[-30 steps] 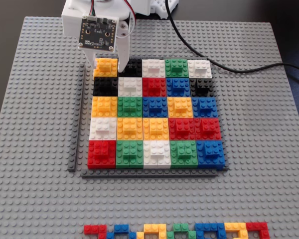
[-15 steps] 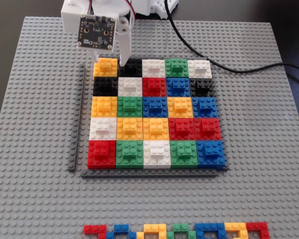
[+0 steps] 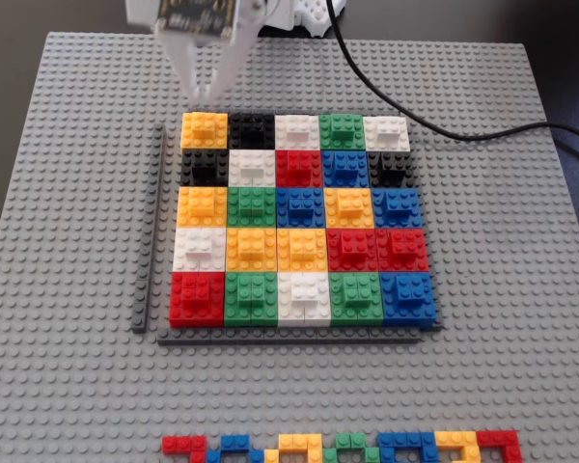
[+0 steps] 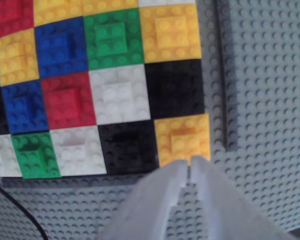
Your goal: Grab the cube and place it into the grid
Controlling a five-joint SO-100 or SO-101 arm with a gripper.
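With the cube (image 3: 204, 129) seated in the grid's (image 3: 299, 334) far-left corner, the empty, nearly closed fingers (image 4: 188, 176) should lift clear vertically.

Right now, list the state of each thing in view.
cube: seated in the grid's far-left corner cell in the fixed view, released
grid: all cells filled
gripper: shut, empty, raised behind the cube
cable: lying slack on the baseplate

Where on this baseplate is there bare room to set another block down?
Bare baseplate lies left of the vertical dark grey strip, right of the grid, and between the grid and the row of small bricks. The grid itself is full, and the gripper hangs over its top-left edge.
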